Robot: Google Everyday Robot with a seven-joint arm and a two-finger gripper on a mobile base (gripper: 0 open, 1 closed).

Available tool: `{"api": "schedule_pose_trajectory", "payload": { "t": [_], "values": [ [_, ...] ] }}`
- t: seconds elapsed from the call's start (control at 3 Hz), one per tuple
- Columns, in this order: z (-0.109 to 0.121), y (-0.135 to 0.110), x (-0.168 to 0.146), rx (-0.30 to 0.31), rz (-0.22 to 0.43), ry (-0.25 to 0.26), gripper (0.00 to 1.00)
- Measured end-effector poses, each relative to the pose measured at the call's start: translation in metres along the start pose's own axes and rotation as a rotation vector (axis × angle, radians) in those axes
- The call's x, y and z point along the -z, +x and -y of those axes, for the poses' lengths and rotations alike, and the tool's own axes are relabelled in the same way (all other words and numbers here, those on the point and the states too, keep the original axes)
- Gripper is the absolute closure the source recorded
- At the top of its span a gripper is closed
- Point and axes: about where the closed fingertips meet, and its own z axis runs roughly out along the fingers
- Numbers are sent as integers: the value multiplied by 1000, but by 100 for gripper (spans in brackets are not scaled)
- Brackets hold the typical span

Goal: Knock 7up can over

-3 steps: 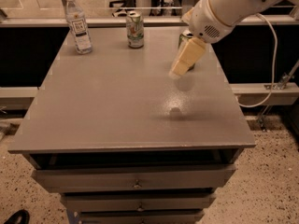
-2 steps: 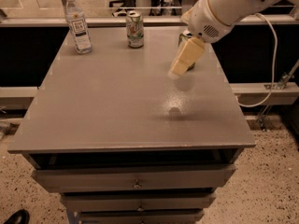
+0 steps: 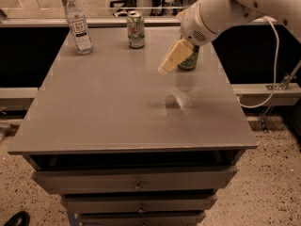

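Pale cyl. 7up can [image 3: 136, 29] upright; tan end effector [image 3: 175, 58] hovers to its R, grip state unclear.

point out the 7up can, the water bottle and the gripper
7up can [image 3: 136, 31], camera view, label on its body
water bottle [image 3: 79, 29], camera view, its label
gripper [image 3: 168, 65], camera view, its pale tip, right of the 7up can

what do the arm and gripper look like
The arm is white and rounded, with a perforated patch near the wrist. A white cable trails from it. The gripper, above the table by the dark can, is pale yellow and wedge-shaped.
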Motion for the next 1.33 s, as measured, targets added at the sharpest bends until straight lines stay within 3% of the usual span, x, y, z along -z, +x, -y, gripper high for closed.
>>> {"api": "schedule_pose_trajectory", "payload": {
  "t": [0.67, 1.33],
  "values": [
    [72, -23, -83, -53, 133, 96, 0],
    [132, -42, -147, -125, 186, 173, 0]
  ]
}}
